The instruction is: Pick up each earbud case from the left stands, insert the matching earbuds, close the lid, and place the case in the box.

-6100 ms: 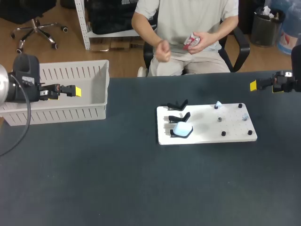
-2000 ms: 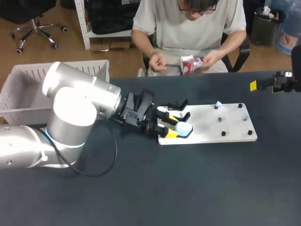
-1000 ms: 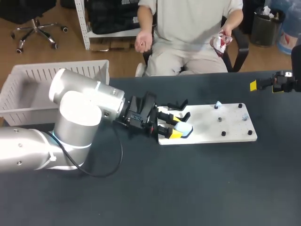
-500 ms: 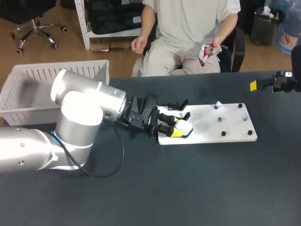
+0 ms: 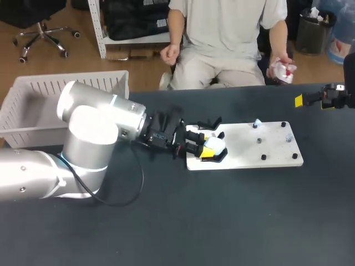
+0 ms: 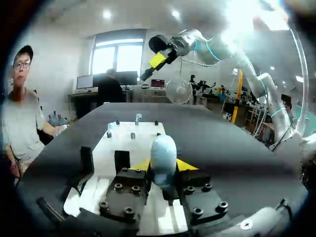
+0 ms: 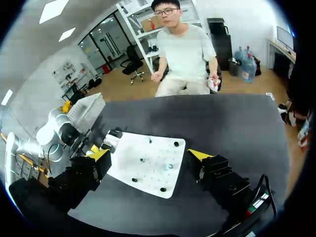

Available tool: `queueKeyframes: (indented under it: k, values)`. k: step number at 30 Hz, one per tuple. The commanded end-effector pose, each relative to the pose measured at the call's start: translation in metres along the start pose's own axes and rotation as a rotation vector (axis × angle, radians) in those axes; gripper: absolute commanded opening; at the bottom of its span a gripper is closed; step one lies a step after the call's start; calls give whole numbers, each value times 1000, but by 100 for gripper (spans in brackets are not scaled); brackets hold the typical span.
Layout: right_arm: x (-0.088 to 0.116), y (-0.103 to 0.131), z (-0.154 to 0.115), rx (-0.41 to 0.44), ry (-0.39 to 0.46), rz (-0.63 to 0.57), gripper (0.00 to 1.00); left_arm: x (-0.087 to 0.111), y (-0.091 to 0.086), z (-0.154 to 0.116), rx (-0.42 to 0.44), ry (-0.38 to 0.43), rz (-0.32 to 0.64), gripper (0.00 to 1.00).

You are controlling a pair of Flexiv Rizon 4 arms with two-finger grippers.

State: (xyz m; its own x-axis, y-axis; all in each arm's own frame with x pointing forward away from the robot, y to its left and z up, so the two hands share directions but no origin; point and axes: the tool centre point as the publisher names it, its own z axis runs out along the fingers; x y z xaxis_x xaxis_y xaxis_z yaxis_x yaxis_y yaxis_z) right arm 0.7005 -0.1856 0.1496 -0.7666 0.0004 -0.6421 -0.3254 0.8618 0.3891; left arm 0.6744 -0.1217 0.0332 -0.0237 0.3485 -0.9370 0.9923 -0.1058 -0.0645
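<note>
— What do we look like on the left?

— Our left arm (image 5: 89, 133) is fat silver cylinders with rounded joints. A thin black cable (image 5: 142, 177) loops beside it.

— And at the end?

— Mostly black. Our left gripper (image 6: 163, 165) has two blocky finger bases, each with round screw heads (image 6: 118, 186) on top, and bright yellow wedge tips (image 6: 186, 164).

— Does the right match?

— Mostly. Our right arm (image 6: 222, 47) is just as silver and fat, with thin blue-green rings (image 6: 207, 49) at the joints. Our right gripper (image 7: 148, 155) has the same black angular fingers (image 7: 217, 170) with yellow tips, and a black wire (image 7: 260, 190) curves behind it, with small red and green marks near its foot.
</note>
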Motion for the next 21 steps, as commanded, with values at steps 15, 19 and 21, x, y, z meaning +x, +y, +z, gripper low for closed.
queueKeyframes:
  k: [15,19,21]
  values:
    - [0,-1,0,-2,1,-1,100,-74,-52,-37,-99,-312,-38,0]
    - [0,-1,0,-2,1,-1,100,-78,-58,-39,-94,-324,-12,0]
    - [0,-1,0,-2,1,-1,100,-78,-58,-39,-94,-324,-12,0]
